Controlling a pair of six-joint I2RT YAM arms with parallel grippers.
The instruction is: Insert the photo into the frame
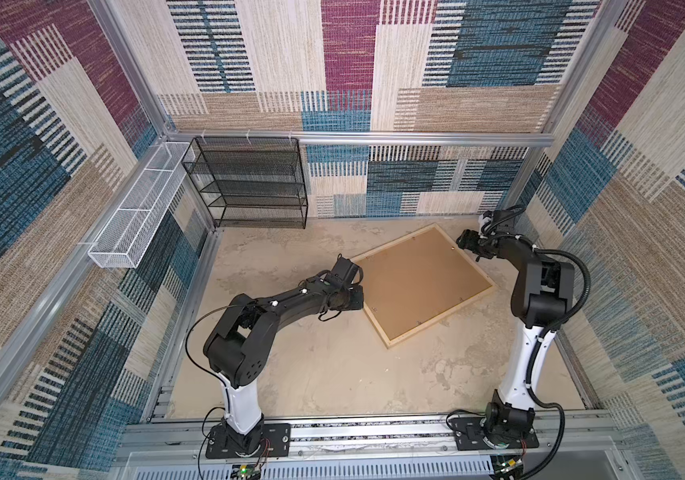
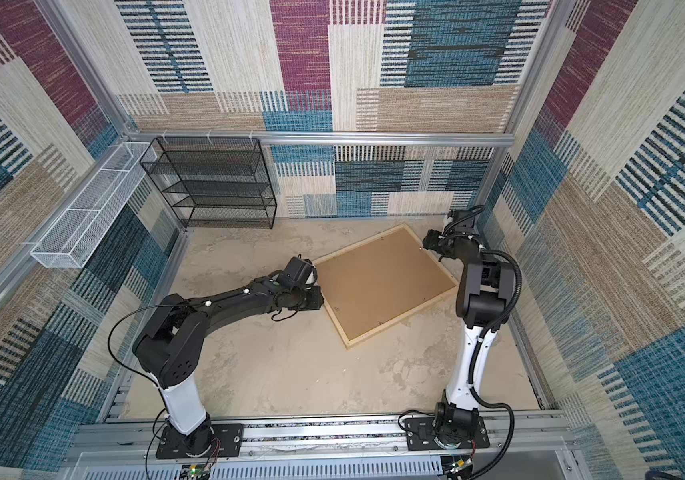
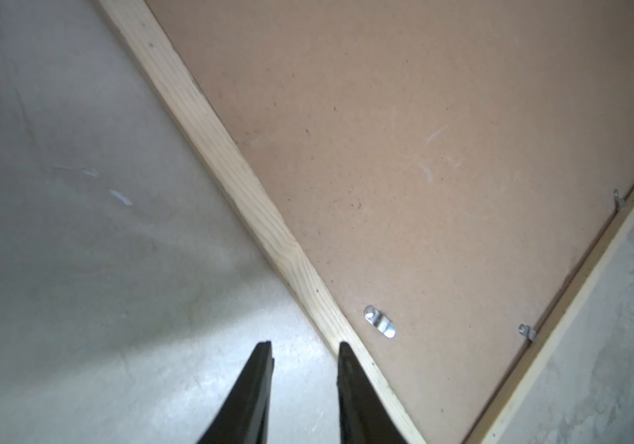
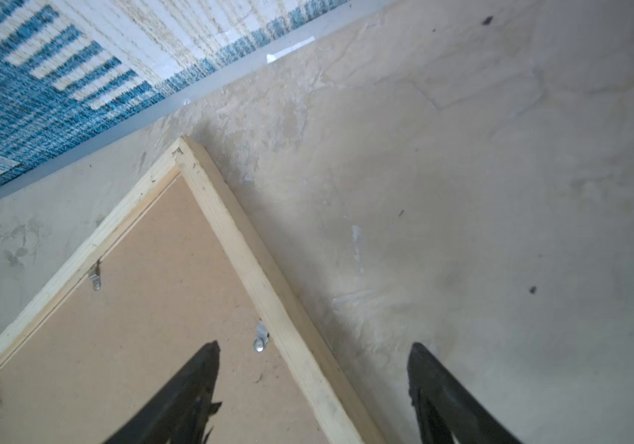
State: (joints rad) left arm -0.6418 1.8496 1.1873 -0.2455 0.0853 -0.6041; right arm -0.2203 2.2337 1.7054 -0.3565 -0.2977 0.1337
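Far left: white wire basket (image 1: pixel 137 216) hangs on the side wall. Black mesh shelf (image 1: pixel 249 183) stands next to it against the back wall. Both are well apart from the work.

My left fingers (image 3: pixel 257 388): apart by a narrow gap, nothing between them, only bare table (image 3: pixel 96 230) showing through. In the left wrist view one tip is over the table and the other is right at the outer edge of the frame (image 3: pixel 230 165), on its wooden bar. Whether it touches the bar: cannot tell. In both top views my left wrist covers that spot, on the frame's left-hand side.

The frame lies flat on the table with its back side up in both top views (image 1: pixel 442 316) (image 2: pixel 403 316). It is turned diagonally and sits right of centre, with one corner pointing at the back wall. A brown backing board (image 1: pixel 419 282) fills the opening inside the bars. There are small metal tabs at the board's rim: one (image 3: pixel 380 326) just beside my left fingers, another (image 4: pixel 260 342) close to the right ones.

My right fingers (image 4: pixel 188 392): wide apart, nothing clamped. In the right wrist view one finger is over the backing board and the other over bare table, with the frame's bar running between them. They are near the frame's far corner, on its right-hand side. Height above the bar: cannot tell.
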